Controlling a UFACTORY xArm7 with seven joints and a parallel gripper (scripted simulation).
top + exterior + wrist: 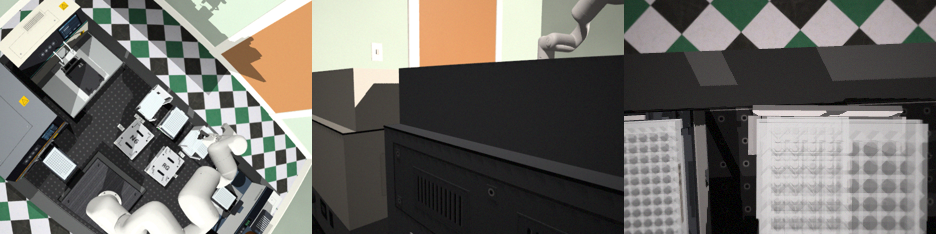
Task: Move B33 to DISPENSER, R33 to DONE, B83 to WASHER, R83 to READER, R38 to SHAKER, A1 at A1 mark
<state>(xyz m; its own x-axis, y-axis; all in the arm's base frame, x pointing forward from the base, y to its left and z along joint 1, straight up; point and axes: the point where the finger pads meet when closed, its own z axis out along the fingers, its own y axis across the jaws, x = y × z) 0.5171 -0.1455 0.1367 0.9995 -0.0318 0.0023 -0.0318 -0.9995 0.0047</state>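
Observation:
My gripper (201,137) hangs over a white-walled stack rack (183,146) at the right of the deck and is shut on a white well plate (839,175). In the wrist view this plate shows half see-through, with larger wells of another plate below it on the right. I cannot read its label, and the fingers themselves are out of sight there. A second white plate (173,122) (649,175) sits on the station just left of this rack. The washer nest (83,75) with its A1 mark is empty. In the exterior view only the arm (564,42) shows above a dark housing.
Another white-walled rack (152,102) stands further left. Nests N6 (133,142) and RG (165,166) are empty. A plate (59,163) sits at the grey instrument on the left, and another plate (223,198) sits under the arm at the lower right.

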